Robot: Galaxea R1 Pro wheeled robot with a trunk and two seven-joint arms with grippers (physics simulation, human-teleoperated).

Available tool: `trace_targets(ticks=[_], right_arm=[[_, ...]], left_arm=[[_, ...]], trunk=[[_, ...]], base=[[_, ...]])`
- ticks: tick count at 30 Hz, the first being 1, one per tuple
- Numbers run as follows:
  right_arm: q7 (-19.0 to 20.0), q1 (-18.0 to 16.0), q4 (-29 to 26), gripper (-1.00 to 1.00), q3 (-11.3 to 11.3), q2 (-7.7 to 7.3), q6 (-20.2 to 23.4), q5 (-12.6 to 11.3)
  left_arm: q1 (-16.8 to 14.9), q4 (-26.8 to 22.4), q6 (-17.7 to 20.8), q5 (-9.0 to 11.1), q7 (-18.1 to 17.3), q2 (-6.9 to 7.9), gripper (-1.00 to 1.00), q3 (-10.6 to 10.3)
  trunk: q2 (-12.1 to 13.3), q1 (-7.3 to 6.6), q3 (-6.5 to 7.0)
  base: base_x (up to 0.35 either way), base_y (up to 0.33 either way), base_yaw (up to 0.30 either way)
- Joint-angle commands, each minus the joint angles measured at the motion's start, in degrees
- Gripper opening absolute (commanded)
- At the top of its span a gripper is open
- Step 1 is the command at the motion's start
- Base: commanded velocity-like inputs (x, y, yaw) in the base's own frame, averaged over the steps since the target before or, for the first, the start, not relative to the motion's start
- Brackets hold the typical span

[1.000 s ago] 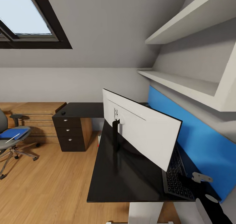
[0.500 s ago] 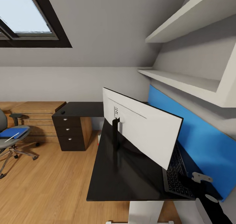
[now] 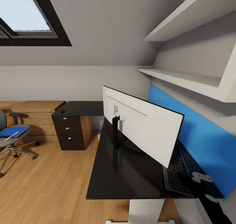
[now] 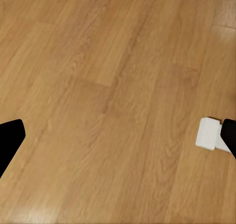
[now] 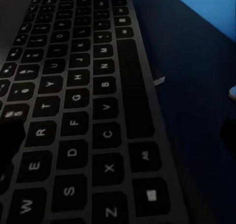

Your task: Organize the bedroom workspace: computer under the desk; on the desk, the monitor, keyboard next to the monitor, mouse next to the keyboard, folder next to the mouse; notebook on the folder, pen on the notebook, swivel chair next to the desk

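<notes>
Keyboard (image 3: 177,171) placement looks like the step in hand: it lies flat on the glossy black tabletop (image 3: 127,171), wedged between the monitor's (image 3: 144,127) black-framed screen side and the bright blue back panel (image 3: 196,142). The monitor stands on its black stand with its white back turned to the room, so it screens most of the keyboard from the head view. From the right wrist view the dark keys fill the near ground, close under the camera, and the right hand (image 3: 209,197) hangs over the keyboard's near end; whether its fingers are spread or pressed together I cannot tell. The left hand (image 4: 118,140) hangs low over the wooden floor (image 4: 108,86) with its dark fingertips (image 4: 10,135) wide apart and nothing between them.

Across the room the swivel chair (image 3: 8,135) stands well apart from the tabletop, with the blue folder (image 3: 11,132) on its seat and the white pen (image 3: 11,136) lying across the folder. A small dark lump on the far wing of the tabletop, above the drawer unit (image 3: 70,132), may be the mouse (image 3: 62,112); it is too small to be sure.

My reading is that keyboard and monitor are roughly paired. Next comes fetching the mouse to the keyboard's side, which means pulling the right arm clear of the monitor and moving toward the far wing.
</notes>
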Motion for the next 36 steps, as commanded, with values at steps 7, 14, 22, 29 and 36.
trace_targets(ticks=[7,14,22,29,36], right_arm=[[-0.3,0.0,-0.2,1.0,0.0,0.05,-0.8,-0.7],[-0.4,0.0,-0.3,1.0,0.0,0.07,-0.9,-0.6],[-0.4,-0.1,-0.2,1.0,0.0,0.07,-1.0,-0.5],[-0.4,-0.1,0.3,1.0,0.1,0.07,-1.0,-0.5],[-0.4,-0.1,1.1,1.0,0.1,0.07,-1.0,-0.5]], left_arm=[[-0.1,-0.4,-0.1,0.6,0.4,1.38,1.0,1.1],[-4.8,-6.6,11.5,0.7,0.4,2.21,1.0,3.2],[-15.6,-11.3,33.2,1.7,0.1,2.19,1.0,14.4],[-17.4,-12.8,35.0,2.5,0.0,2.01,1.0,16.9],[-17.6,-12.6,35.1,2.5,0.1,2.0,1.0,17.2]], trunk=[[0.0,0.0,-0.06],[0.0,0.0,-0.06],[0.0,0.0,-0.06],[0.0,0.0,-0.06],[0.0,0.0,-0.06]], base=[[0.0,0.0,0.0],[0.0,0.0,0.0],[0.0,0.0,0.0],[0.0,0.0,0.0],[0.093,0.0,0.0]])
